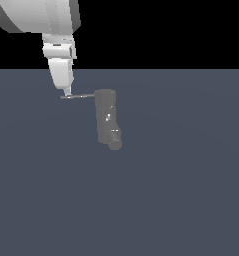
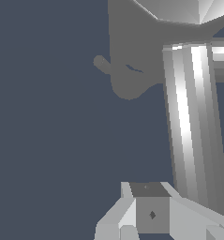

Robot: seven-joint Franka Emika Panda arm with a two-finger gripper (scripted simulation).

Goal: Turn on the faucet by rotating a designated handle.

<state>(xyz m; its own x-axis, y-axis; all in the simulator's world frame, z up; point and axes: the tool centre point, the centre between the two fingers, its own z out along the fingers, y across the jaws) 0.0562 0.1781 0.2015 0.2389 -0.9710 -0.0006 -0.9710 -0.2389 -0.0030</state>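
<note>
The faucet (image 1: 105,116) is a dull-gray upright cylinder on the blue-gray floor, with a short rounded spout stub (image 1: 114,143) at its lower end. The handle (image 1: 78,96) is a thin gray rod sticking out from the faucet's top toward the exterior view's left. My gripper (image 1: 67,92) hangs down over the rod's outer end, its fingertips pressed together and touching or nearly touching the rod. It holds nothing. In the wrist view the handle (image 2: 194,126) is a large shiny bar beside my gripper (image 2: 150,214), with the faucet body (image 2: 132,51) and the spout stub (image 2: 101,63) behind.
The arm's white wrist links (image 1: 58,52) come down from the exterior view's upper left. The flat blue-gray floor (image 1: 181,190) spreads around the faucet, ending at a black background above.
</note>
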